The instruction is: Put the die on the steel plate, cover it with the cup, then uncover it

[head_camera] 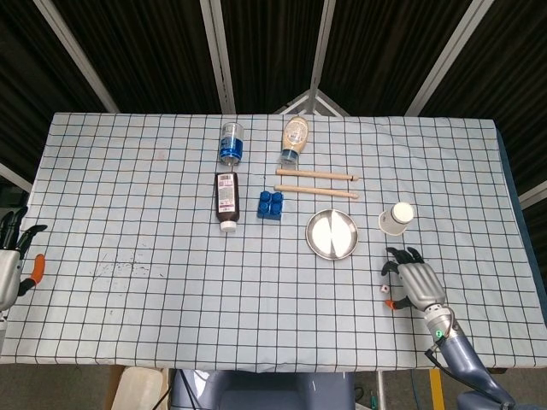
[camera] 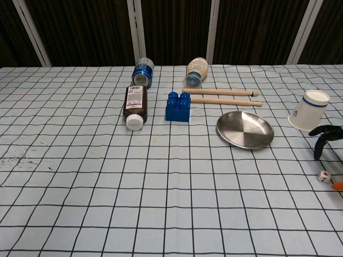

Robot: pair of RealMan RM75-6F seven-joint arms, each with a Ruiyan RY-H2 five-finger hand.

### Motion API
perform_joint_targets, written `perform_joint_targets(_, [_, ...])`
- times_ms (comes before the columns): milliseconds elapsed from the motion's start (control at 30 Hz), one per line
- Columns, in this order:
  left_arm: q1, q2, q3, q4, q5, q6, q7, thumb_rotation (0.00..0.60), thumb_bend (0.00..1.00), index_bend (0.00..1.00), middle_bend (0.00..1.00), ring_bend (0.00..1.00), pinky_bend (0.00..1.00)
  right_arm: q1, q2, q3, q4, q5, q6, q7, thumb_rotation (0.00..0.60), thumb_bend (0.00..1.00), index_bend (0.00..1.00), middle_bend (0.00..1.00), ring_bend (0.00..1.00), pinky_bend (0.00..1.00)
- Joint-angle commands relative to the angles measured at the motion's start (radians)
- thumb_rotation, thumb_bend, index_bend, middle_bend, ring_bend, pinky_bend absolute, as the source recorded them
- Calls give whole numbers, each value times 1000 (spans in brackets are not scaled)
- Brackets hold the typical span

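Observation:
The small white die [head_camera: 383,291] [camera: 323,176] lies on the checked cloth near the table's front right. My right hand [head_camera: 413,280] [camera: 329,140] hovers just over and beside it, fingers apart, and nothing is held. The round steel plate [head_camera: 333,234] [camera: 245,129] sits bare to the left of and beyond the die. A white paper cup [head_camera: 397,217] [camera: 310,111] with blue print stands right of the plate, beyond my right hand. My left hand [head_camera: 13,256] hangs off the table's left edge, fingers spread and holding nothing.
A blue brick [head_camera: 270,205] [camera: 178,106], a dark lying bottle [head_camera: 226,201] [camera: 134,106], a blue-labelled bottle [head_camera: 231,143] [camera: 143,72], a beige squeeze bottle [head_camera: 294,141] [camera: 195,72] and two wooden sticks [head_camera: 316,174] [camera: 221,92] lie beyond and left of the plate.

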Motion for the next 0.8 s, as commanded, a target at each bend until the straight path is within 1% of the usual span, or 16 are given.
perform_joint_targets(33, [0,0,0,0,-1,1,0,600,693,232,0,0,155,3,-3,-1,3,0,-2,-1,600,219,443,139,130,0])
perform_joint_targets(267, [0,-1,-1,1,-2,0,1,600,693,235,0,0,155,10,-10,0,11,3,-5,-3,600,308,460,145,130,0])
perform_joint_targets(333, [-1,-1,0,2,-3,-2,2,600,692,236,0,0,155,12,-11,0,13,3,-5,-4,600,319,460,145,130,0])
perform_joint_targets(800, [-4,-6,2,4,-4,-7,12,600,692,237,0,0,156,7,-4,-16,12,2,-2,8,600,320,460,145,130,0])
